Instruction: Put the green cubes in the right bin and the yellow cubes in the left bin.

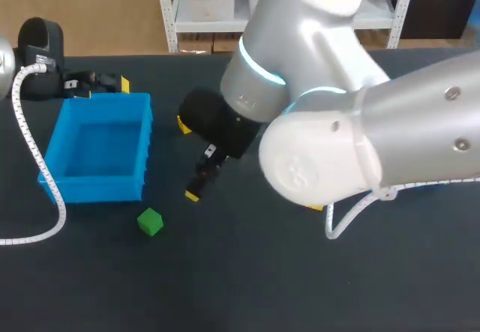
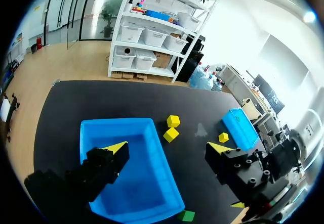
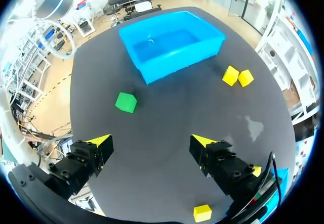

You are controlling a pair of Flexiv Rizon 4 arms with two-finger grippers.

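Blue bin (image 1: pixel 97 148) is seen at the left of the table (image 1: pixel 300 287) in the head view, a green cube (image 1: pixel 150 221) lying near its front corner. In the left wrist view the left claw (image 2: pixel 167 147) is spread above that bin, with two yellow cubes (image 2: pixel 171 134) just beyond the bin's side. In the right wrist view the right claw (image 3: pixel 151 141) is spread, the green cube ahead.

Head view: green cube (image 1: pixel 150 221) sits on open table, with clear approach from its 3 through 9 o'clock. Left bin (image 1: pixel 97 189) wall stands near at 11 o'clock. Right gripper (image 1: pixel 187 160), fingers spread, hangs at 1 o'clock. Right arm (image 1: pixel 360 122) overhangs table centre and right. White cable (image 1: pixel 25 130) skirts the bin's 9 o'clock side.
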